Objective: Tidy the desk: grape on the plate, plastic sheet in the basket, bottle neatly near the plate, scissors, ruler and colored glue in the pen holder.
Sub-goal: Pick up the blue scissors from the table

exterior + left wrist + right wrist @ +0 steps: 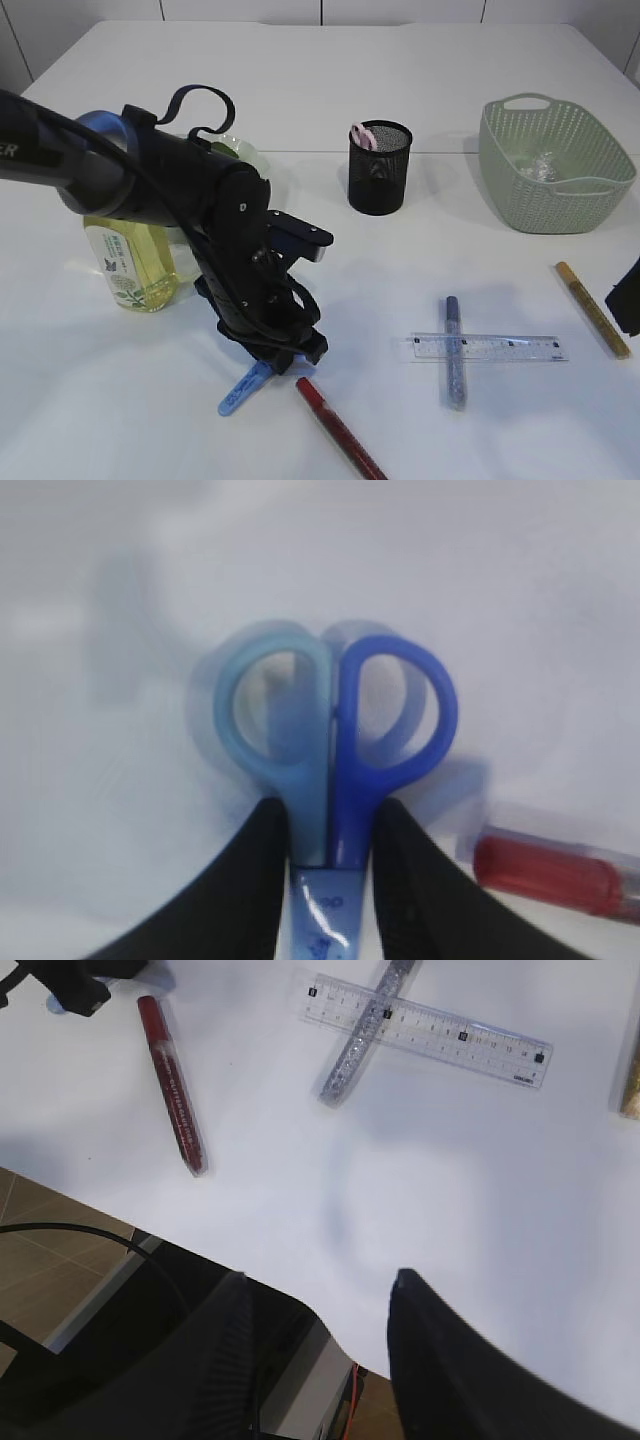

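Left hand (pixel 328 825) clamped on blue plastic-handled scissors (pixel 335 730).
Light, stiff, slippery; best gripped below the loops. Right hand (pixel 320 1305) released, empty.

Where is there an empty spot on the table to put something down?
Bare table lies behind the pen holder and basket. The front is crowded: scissors, red glue pen, ruler crossing the blue glue pen.

Left gripper (pixel 272 352) lowered to the table, jaws closed around blue scissors (pixel 243 389); covered blades stick out below-left of the jaws. Red glue pen (pixel 338 429) just right of the jaws. Ruler (pixel 488 347) crossed by blue glue pen (pixel 454 350) well right. Bottle (pixel 128 263) up-left, behind the arm.
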`<action>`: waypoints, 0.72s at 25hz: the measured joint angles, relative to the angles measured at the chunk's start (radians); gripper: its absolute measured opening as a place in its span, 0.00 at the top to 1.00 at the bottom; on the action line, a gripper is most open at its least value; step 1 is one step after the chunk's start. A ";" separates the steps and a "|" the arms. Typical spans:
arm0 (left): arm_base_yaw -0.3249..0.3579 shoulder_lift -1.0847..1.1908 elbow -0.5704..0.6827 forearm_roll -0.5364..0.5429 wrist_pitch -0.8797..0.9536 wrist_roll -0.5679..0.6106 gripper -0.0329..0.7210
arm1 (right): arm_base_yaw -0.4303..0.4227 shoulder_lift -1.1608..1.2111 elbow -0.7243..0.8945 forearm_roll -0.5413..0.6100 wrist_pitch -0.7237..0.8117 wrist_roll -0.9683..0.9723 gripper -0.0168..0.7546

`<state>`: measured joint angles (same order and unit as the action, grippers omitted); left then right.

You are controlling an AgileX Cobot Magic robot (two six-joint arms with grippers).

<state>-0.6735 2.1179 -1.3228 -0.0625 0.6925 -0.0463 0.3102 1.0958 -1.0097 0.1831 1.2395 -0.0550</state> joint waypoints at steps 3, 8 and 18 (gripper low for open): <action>0.006 -0.002 0.000 0.000 0.022 -0.001 0.67 | 0.000 0.000 0.000 0.000 0.000 0.000 0.51; 0.022 -0.002 -0.027 0.000 0.041 -0.002 0.67 | 0.000 0.000 0.000 0.000 0.000 0.000 0.50; 0.023 -0.004 -0.033 -0.002 0.052 -0.002 0.67 | 0.000 0.000 0.000 0.000 0.000 0.000 0.51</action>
<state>-0.6509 2.1141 -1.3561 -0.0645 0.7443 -0.0485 0.3102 1.0958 -1.0097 0.1831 1.2395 -0.0550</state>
